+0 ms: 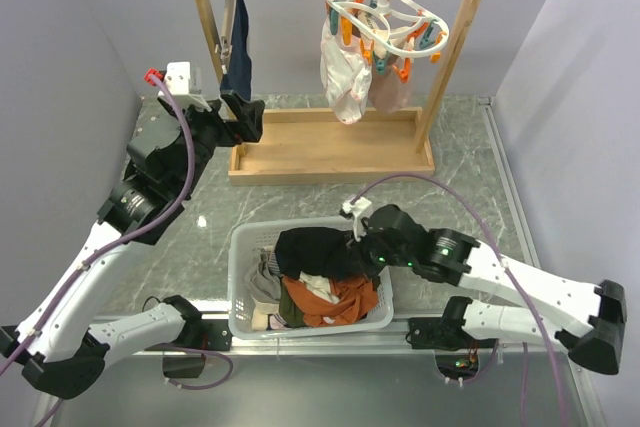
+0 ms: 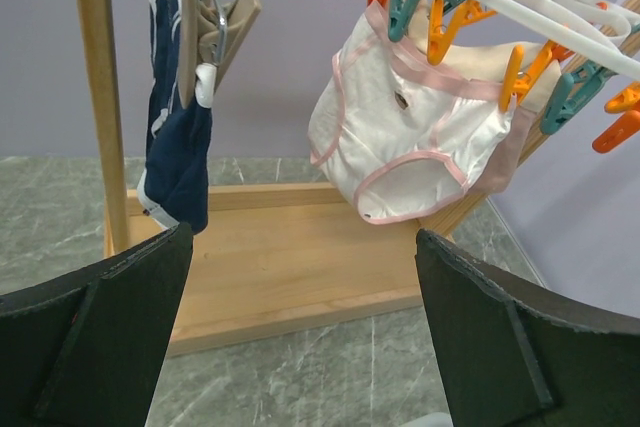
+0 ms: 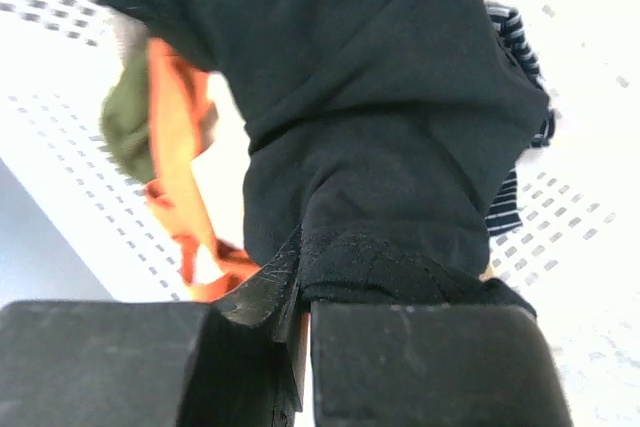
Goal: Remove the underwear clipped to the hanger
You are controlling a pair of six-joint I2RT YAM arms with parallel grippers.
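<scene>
The white oval ring hanger (image 1: 385,9) hangs by its hook from the wooden rail, with orange and teal pegs. The whitish underwear with pink edging (image 1: 342,75) and the pale pink-beige one (image 1: 392,90) hang clipped to it; both also show in the left wrist view (image 2: 410,137). My right gripper (image 1: 352,252) is shut on the black underwear (image 1: 315,252), holding it over the white basket (image 1: 240,277); the cloth (image 3: 370,117) drapes from the jaws. My left gripper (image 1: 245,119) is open and empty, raised near the rack's left post, facing the hanger.
A navy garment (image 1: 238,52) hangs from a wooden clip hanger at the rail's left end. The wooden rack's base tray (image 1: 330,147) lies on the marble table. The basket holds orange, striped and grey clothes (image 1: 325,299).
</scene>
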